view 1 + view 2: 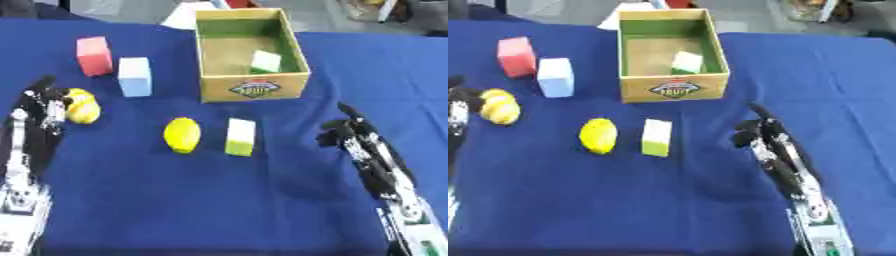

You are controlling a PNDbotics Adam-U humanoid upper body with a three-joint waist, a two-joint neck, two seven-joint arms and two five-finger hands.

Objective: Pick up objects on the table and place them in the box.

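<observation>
On the blue worktop (219,200), the left hand (44,107) is open beside a yellow lemon-like fruit (85,106) near the left edge, well apart from the box (254,86). It looks light, rounded and probably smooth, so a wrap round its middle suits it better than a pinch at the ends. The right hand (350,132) hangs relaxed, holding nothing.

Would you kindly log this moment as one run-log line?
left hand: open, beside yellow object | right hand: open, idle | cardboard box: holds white-green block | yellow lemon-shaped object: on cloth
</observation>
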